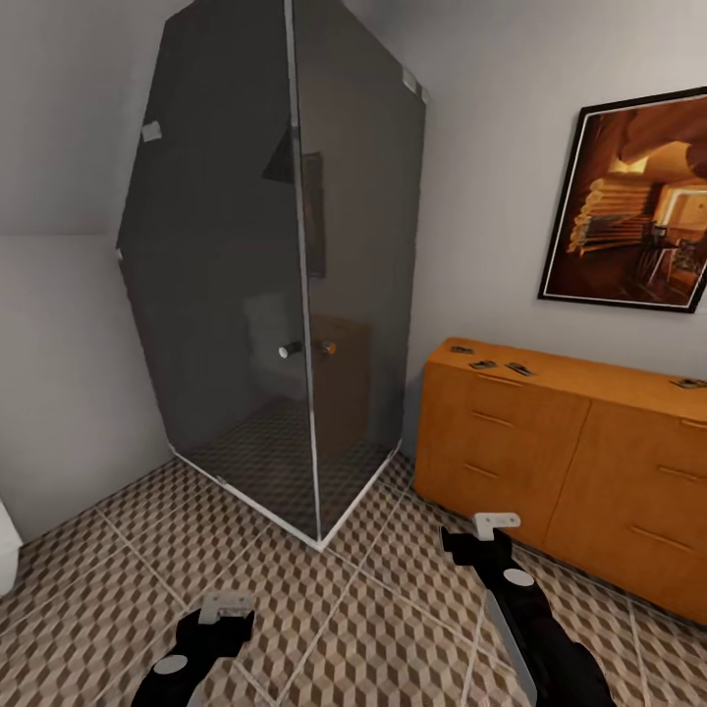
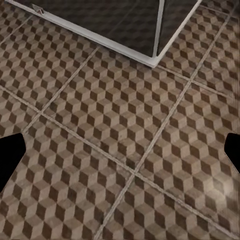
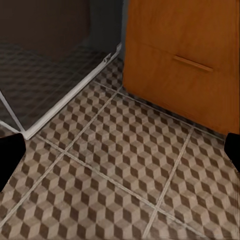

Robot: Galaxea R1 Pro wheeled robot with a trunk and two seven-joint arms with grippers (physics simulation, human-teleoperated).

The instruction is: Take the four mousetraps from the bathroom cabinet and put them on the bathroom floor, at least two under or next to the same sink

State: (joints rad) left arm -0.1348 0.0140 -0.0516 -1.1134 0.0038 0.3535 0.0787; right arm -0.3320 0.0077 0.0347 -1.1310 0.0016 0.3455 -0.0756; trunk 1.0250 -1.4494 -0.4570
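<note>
Both tools, left (image 1: 228, 607) and right (image 1: 496, 523), hang spread and empty above the cube-patterned tiled bathroom floor (image 1: 373, 628), likely because the tiny brown wooden mousetraps (image 1: 483, 364) lie unreached atop the low orange-brown wooden cabinet (image 1: 550, 452).

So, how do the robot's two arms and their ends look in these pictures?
Both arms are black, built of chunky angular segments, each with a round grey disc on top near the wrist. The left pincer and the right pincer end in a small pale grey bracket-like piece. The right arm shows a lighter grey strip along its side. No loose cables or readable markings show.
</note>
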